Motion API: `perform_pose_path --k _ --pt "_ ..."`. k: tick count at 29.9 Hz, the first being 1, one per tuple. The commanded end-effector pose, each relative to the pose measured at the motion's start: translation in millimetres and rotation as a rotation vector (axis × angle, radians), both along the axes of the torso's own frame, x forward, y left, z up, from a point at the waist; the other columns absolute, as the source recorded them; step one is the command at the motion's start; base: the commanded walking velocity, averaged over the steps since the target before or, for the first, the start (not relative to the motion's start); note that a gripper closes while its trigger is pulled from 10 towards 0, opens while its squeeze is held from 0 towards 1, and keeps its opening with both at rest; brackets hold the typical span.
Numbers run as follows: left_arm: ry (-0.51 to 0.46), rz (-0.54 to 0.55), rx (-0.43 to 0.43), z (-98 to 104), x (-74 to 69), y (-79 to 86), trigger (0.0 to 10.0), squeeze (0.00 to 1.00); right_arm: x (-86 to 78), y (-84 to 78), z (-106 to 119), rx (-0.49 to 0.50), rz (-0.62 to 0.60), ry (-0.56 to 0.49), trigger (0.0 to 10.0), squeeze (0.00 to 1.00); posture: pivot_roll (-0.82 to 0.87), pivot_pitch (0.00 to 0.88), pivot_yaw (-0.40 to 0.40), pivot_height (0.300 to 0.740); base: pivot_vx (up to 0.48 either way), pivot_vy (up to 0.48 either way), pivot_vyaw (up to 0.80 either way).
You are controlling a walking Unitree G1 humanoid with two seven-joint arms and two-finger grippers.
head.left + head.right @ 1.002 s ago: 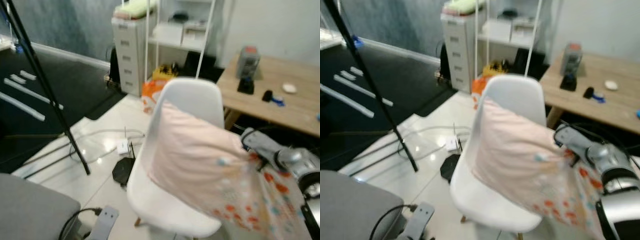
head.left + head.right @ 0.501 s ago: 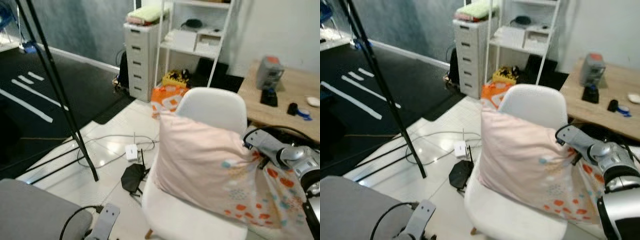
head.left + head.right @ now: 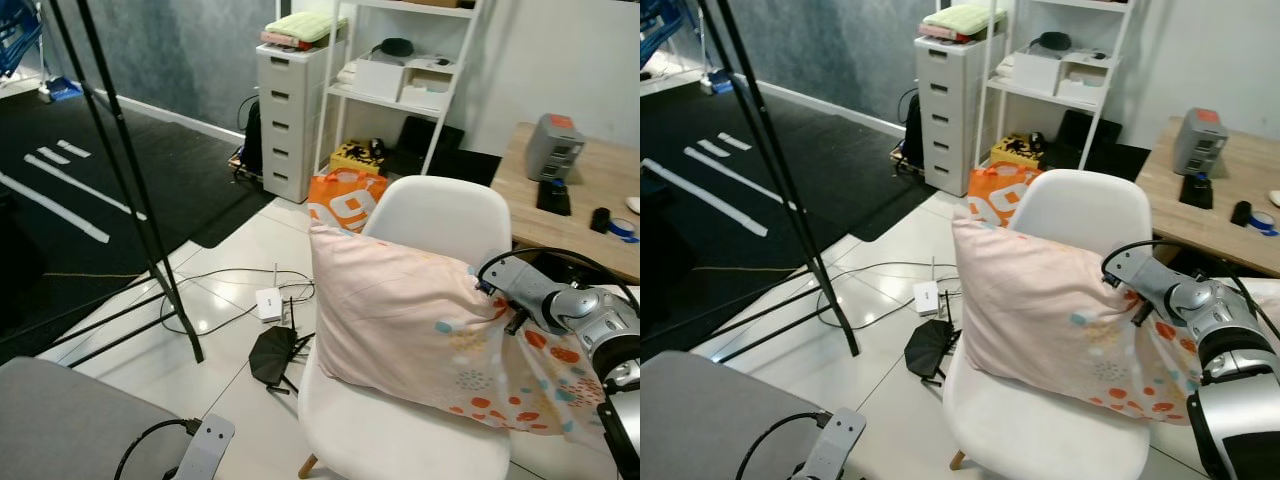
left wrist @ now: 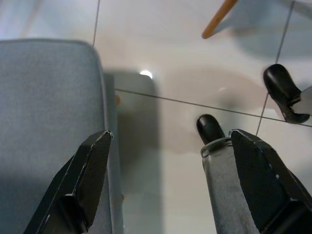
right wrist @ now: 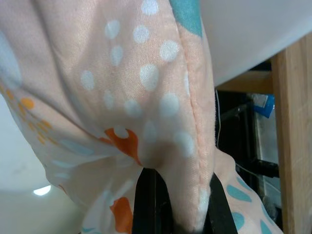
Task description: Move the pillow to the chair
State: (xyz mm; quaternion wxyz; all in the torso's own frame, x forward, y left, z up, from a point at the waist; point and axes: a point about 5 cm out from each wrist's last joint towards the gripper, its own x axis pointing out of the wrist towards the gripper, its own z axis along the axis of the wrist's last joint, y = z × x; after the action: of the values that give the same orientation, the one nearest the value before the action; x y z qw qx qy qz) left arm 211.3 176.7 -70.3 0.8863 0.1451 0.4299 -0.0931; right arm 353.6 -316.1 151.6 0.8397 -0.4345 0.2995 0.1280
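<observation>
**Now: pillow sitting on chair, right gripper pinching its edge**

Currently the pale pink fabric pillow with orange and teal dots [image 3: 410, 325] is resting on the seat of the white moulded plastic chair with wooden legs [image 3: 440, 215], leaning against the backrest. The right gripper [image 5: 175, 204], at about 3 o'clock of the pillow, is clamping the seam edge of the cover; its black fingers [image 5: 148, 202] are pressed together on bunched fabric. The left gripper [image 4: 168, 180] is hanging idle over the white tiled floor [image 4: 180, 58] with jaws spread wide, beside a grey upholstered seat [image 4: 46, 112]. A light wooden table [image 3: 590, 215] is standing at 2 o'clock of the chair, a white drawer unit [image 3: 290, 110] at 11 o'clock, a black tripod [image 3: 130, 190] at 9 o'clock.
</observation>
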Motion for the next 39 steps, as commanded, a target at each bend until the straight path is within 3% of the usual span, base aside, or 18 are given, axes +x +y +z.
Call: perform_pose_path --k 1,10,18,21,26,31,36,39 --pt "0.020 0.007 -0.010 -3 -5.6 0.0 10.0 0.00 7.5 8.7 10 0.016 0.044 -0.051 10.0 0.00 -0.21 0.044 -0.030 0.740 0.000 -0.300 0.00" --pt "0.024 0.013 -0.013 -3 -5.4 0.3 10.0 0.00 8.6 13.5 9 0.023 0.071 -0.046 10.0 0.00 -0.21 0.050 -0.032 0.740 0.000 -0.434 0.00" --pt "0.015 0.029 -0.010 -3 -4.4 1.0 10.0 0.00 9.9 24.4 2 0.023 0.121 -0.035 10.0 0.00 -0.21 0.049 -0.031 0.740 0.000 0.000 0.00" --pt "0.012 0.032 -0.012 -2 -4.0 0.5 10.0 0.00 11.5 43.3 -7 0.091 0.196 0.003 10.0 0.00 -0.21 0.047 -0.033 0.740 0.000 0.000 0.00" --pt "0.010 0.031 -0.014 -2 -3.7 0.3 10.0 0.00 10.8 53.3 -12 0.152 0.243 0.042 10.0 0.00 -0.21 0.047 -0.033 0.740 0.000 0.000 0.00" --pt "0.016 0.007 -0.022 -2 -3.0 -0.8 10.0 0.00 5.7 78.6 -21 0.316 0.410 0.159 10.0 0.00 -0.21 0.049 -0.034 0.740 0.000 -0.288 0.00" --pt "0.017 0.015 -0.023 -2 -3.2 -0.3 10.0 0.00 6.2 92.0 -16 0.434 0.485 0.192 10.0 0.00 -0.20 0.049 -0.034 0.740 0.000 -0.480 0.00" --pt "0.014 0.023 -0.025 -2 -3.4 0.0 10.0 0.00 6.3 93.8 -15 0.452 0.496 0.197 10.0 0.00 -0.20 0.052 -0.031 0.740 0.000 -0.435 0.00"
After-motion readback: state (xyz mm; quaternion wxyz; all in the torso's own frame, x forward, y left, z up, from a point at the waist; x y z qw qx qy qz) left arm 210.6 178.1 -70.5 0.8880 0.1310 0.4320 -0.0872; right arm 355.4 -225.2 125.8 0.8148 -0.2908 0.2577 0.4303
